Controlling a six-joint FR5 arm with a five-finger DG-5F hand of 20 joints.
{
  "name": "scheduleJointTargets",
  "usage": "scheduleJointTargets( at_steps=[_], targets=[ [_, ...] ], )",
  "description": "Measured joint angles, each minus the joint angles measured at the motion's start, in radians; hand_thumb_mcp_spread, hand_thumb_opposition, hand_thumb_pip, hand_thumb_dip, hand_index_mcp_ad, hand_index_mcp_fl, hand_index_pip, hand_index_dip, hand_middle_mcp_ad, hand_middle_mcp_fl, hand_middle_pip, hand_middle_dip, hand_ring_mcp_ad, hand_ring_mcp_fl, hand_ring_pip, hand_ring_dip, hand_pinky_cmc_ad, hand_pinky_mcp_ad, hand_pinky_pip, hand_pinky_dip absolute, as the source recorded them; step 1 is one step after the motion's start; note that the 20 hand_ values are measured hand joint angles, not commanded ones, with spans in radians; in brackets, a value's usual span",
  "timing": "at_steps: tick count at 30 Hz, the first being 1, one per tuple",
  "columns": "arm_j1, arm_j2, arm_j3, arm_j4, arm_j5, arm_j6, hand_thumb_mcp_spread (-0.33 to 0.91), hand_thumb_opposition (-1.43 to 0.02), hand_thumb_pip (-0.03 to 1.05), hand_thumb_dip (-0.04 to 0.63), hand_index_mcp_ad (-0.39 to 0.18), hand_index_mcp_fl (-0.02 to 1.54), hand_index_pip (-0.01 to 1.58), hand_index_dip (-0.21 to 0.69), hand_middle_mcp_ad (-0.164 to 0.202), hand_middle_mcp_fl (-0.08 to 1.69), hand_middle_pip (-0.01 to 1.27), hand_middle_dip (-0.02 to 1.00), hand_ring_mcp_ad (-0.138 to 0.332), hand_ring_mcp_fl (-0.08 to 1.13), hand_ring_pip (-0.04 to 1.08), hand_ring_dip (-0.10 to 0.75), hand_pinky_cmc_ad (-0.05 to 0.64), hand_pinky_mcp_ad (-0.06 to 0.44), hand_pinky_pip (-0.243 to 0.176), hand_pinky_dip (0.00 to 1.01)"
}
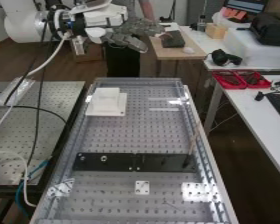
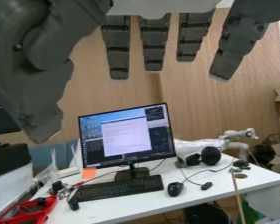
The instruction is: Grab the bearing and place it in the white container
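Note:
The hand (image 1: pixel 129 38) is high beyond the far end of the bench in the high view, well away from the bar and the container. In the wrist view the hand (image 2: pixel 154 44) has its fingers extended and spread, open, with nothing between fingers and thumb. A white container (image 1: pixel 106 102) stands near the bench's far left corner. Low in the high view lies the flat black bar (image 1: pixel 165 162). On its left part stand the smaller nut (image 1: pixel 82 157) and the larger nut (image 1: pixel 104 158), apart from each other.
A thin stick (image 1: pixel 193 142) rises at the bar's right end. Raised rails edge the bench (image 1: pixel 134 137). Cables hang at the left over a perforated side table (image 1: pixel 54 107). Red trays (image 1: pixel 240 79) lie on the desk at the right. A monitor (image 2: pixel 127 135) stands on a white desk.

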Motion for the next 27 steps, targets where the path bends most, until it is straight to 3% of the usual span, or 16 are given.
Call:
scheduleJointTargets(
  at_steps=[12, 17, 27],
  targets=[
    [-0.044, -0.029, 0.048, -0.073, -0.068, 0.0, 0.15, -0.76, 0.67, 0.202, -0.075, 0.19, 0.18, 0.155, 0.086, 0.06, 0.12, 0.25, 0.147, 0.0, 0.07, 0.103, 0.396, 0.295, -0.14, 0.47],
    [-0.078, -0.042, 0.07, -0.114, -0.11, 0.012, 0.15, -0.75, 0.67, 0.173, -0.075, 0.16, 0.14, 0.168, 0.082, 0.06, 0.12, 0.25, 0.147, 0.0, 0.07, 0.103, 0.393, 0.295, -0.138, 0.43],
    [-0.175, -0.033, 0.076, -0.18, -0.27, 0.021, 0.15, -0.73, 0.62, 0.157, -0.075, 0.07, 0.12, 0.202, 0.086, 0.06, 0.12, 0.25, 0.147, 0.0, 0.07, 0.103, 0.396, 0.298, -0.138, 0.41]
  ],
)
